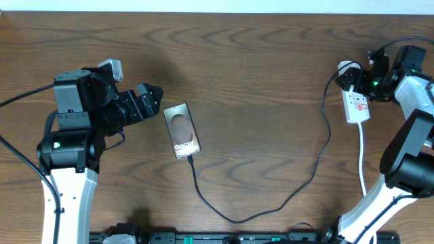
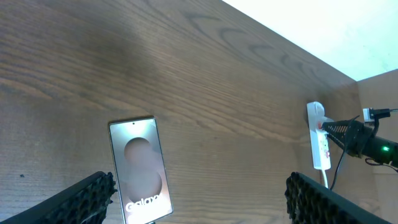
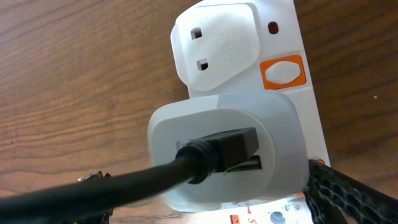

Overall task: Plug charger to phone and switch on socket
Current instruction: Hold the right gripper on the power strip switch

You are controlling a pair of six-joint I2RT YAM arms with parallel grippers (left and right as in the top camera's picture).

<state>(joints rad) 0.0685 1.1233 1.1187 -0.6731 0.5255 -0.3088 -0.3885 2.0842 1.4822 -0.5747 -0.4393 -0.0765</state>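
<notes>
- Wood-grain bench is carrying the phone [image 1: 182, 131] flat, left of centre. The charger cable [image 3: 124, 186] seems to be sitting in the phone's near end, so I judge that flicking the switch is the step in hand.
- Power strip [image 1: 357, 107] is lying by the far right corner. The right gripper [image 1: 361, 78] is hanging over it, fingers spread either side of the white adapter [image 3: 186, 124] and clasping nothing.
- One orange switch [image 3: 283, 71] is showing beside the empty outlet. I cannot tell which rocker is serving the adapter, so that is needing a check first.
- Pressing is likely going best with one fingertip, straight down, avoiding the cable and not dragging the strip.
- Left gripper [image 1: 152, 102] is hovering near the left edge, spread and empty.
</notes>
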